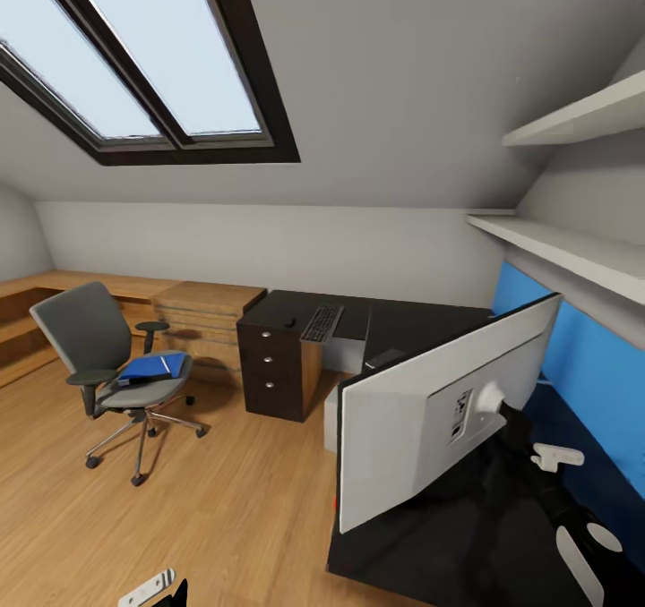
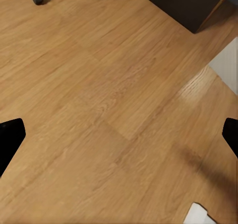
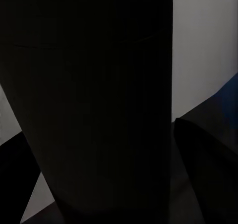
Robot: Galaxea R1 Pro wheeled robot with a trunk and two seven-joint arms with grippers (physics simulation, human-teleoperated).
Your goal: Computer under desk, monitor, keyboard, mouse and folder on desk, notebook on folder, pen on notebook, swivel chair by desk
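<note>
The monitor (image 1: 421, 419) is seen from behind, tilted, its pale back filling the near end of the black L-shaped desk (image 1: 403, 320), close to the desk's front edge. Behind it the right gripper (image 1: 537, 450) is reached in at the stand; whether its jaws are clenched cannot be told, the right wrist view being nearly all dark. The keyboard (image 1: 322, 322) and mouse (image 1: 289, 322) are laid on the desk's far wing, above the drawers. Open wooden floor (image 1: 224, 500) is left between desk and swivel chair (image 1: 112, 361), which is parked well apart with the blue folder (image 1: 154, 367) on its seat. The left gripper (image 2: 119, 135) is held low over bare floor, jaws released wide.
</note>
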